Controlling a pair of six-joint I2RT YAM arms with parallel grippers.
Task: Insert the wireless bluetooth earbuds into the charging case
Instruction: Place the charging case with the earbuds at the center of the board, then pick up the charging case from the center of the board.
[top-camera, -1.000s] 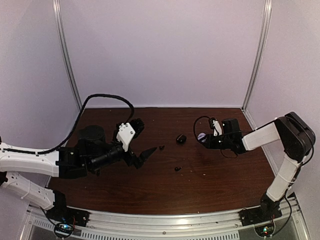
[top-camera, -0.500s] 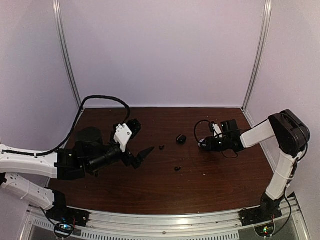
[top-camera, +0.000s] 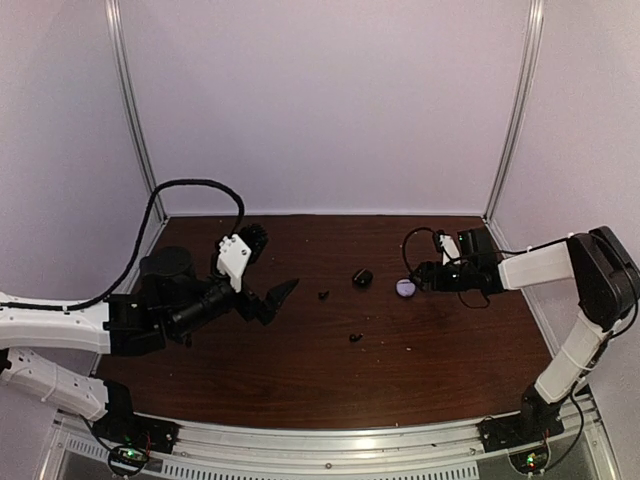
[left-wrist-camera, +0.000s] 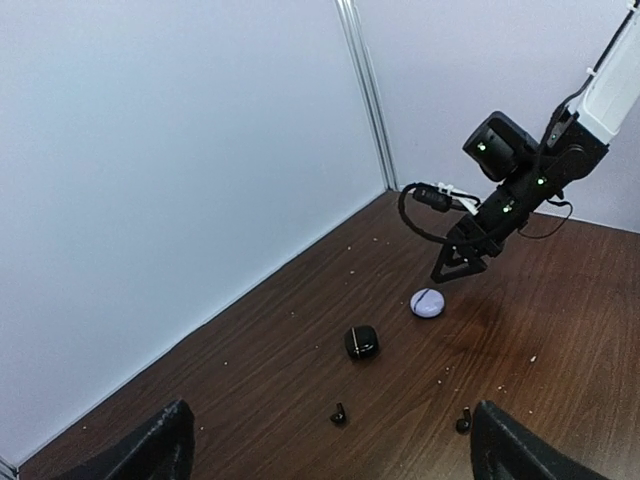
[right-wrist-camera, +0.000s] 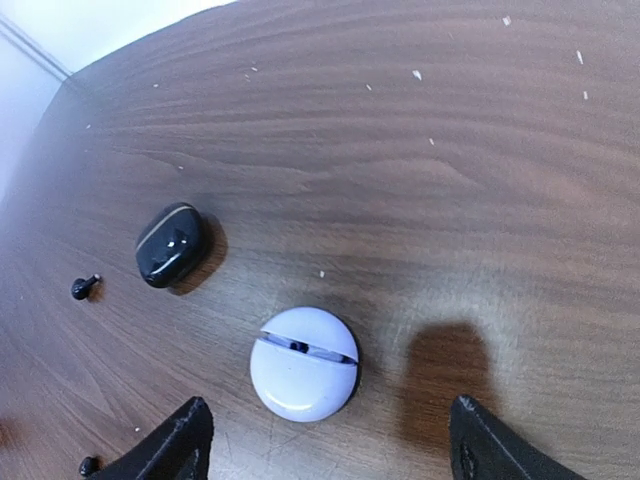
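A round lavender charging case (right-wrist-camera: 304, 362) lies on the table with its lid slightly ajar, just ahead of my right gripper (right-wrist-camera: 325, 450), which is open and not touching it. In the top view this case (top-camera: 405, 288) sits just left of the right gripper (top-camera: 422, 277). A black charging case (top-camera: 362, 278) lies shut to its left. Two black earbuds (top-camera: 323, 295) (top-camera: 355, 338) lie loose on the wood. My left gripper (top-camera: 275, 260) hovers wide open left of them, holding nothing; the earbuds (left-wrist-camera: 339, 413) (left-wrist-camera: 463, 420) show between its fingers (left-wrist-camera: 150, 450).
The dark wooden table (top-camera: 440, 360) is walled by pale panels behind and at both sides. Small white crumbs (right-wrist-camera: 417, 74) dot the wood. A black cable (top-camera: 190, 190) loops above the left arm.
My right gripper has opened, let the lavender case down on the table and drawn back to the right. The left arm has shifted slightly left, still open.
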